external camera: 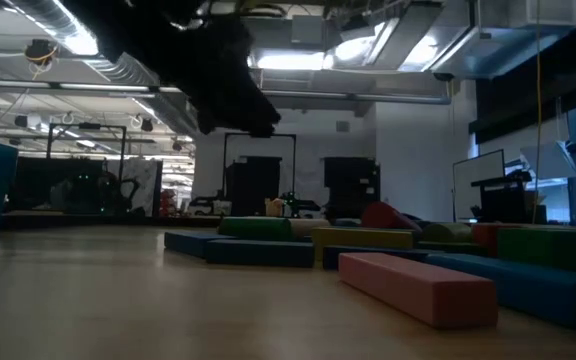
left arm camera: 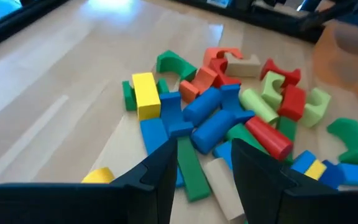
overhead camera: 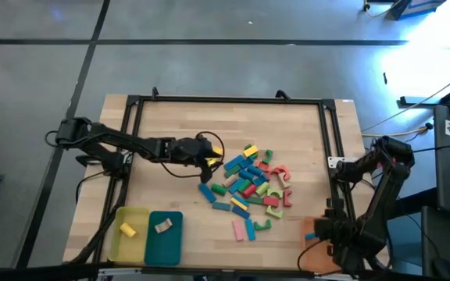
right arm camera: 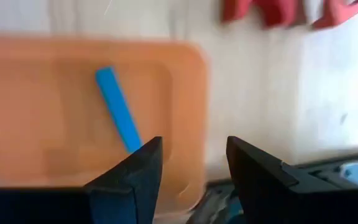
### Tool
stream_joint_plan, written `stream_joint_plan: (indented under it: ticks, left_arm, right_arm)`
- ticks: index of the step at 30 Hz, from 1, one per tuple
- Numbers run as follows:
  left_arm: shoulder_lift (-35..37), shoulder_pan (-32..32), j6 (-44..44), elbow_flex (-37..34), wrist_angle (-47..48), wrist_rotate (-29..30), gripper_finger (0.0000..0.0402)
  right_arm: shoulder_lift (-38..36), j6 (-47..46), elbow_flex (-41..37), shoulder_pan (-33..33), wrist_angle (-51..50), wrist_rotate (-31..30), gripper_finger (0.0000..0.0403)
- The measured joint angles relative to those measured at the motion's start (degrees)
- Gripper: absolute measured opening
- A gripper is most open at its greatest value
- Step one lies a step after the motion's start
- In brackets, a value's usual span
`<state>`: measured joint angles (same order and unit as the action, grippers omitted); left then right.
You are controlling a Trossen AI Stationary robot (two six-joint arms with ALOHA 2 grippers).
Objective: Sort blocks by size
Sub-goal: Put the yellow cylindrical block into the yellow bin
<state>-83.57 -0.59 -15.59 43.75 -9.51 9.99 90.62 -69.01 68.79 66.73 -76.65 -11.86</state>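
The blocks point(overhead camera: 248, 183) lie in a loose pile at mid-table: blue, green, red, yellow and pink bars, arches and cylinders point(left arm camera: 229, 118). My left gripper point(left arm camera: 205, 148) hangs open above the pile's left edge point(overhead camera: 209, 162), slanting down at it with nothing between its fingers. A yellow block point(left arm camera: 98, 176) lies by one finger. In the low view this gripper point(external camera: 230, 95) shows dark, above the table. My right gripper point(right arm camera: 192, 144) stands open, pointing down over the orange tray point(right arm camera: 42, 124) at the near right point(overhead camera: 316, 232). A blue bar point(right arm camera: 118, 112) lies flat in that tray.
A yellow tray point(overhead camera: 135, 246) with a yellow block point(overhead camera: 127, 229) and a teal tray point(overhead camera: 166, 248) with a pale block point(overhead camera: 162, 226) stand at the near left. A black frame point(overhead camera: 225, 100) borders the table. A pink bar point(external camera: 418, 285) lies nearest the low camera.
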Motion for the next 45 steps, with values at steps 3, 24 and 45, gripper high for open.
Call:
stream_joint_plan:
  ticks: [3,24,45]
  left_arm:
    - [-2.62,0.01,1.45,1.61,0.16,0.1,0.0131]
    - [-6.08,3.78,-0.58,11.34,21.0,2.07,0.0131]
    - [-15.36,6.54,1.95,11.32,20.66,2.4,0.021]
  right_arm:
    - [-3.66,0.63,0.0,-1.04,-0.62,-4.29,0.0182]
    - [-29.28,15.6,0.02,-2.04,-1.29,-44.65,0.0182]
    - [-30.24,30.03,0.02,-21.29,1.23,-40.34,0.0182]
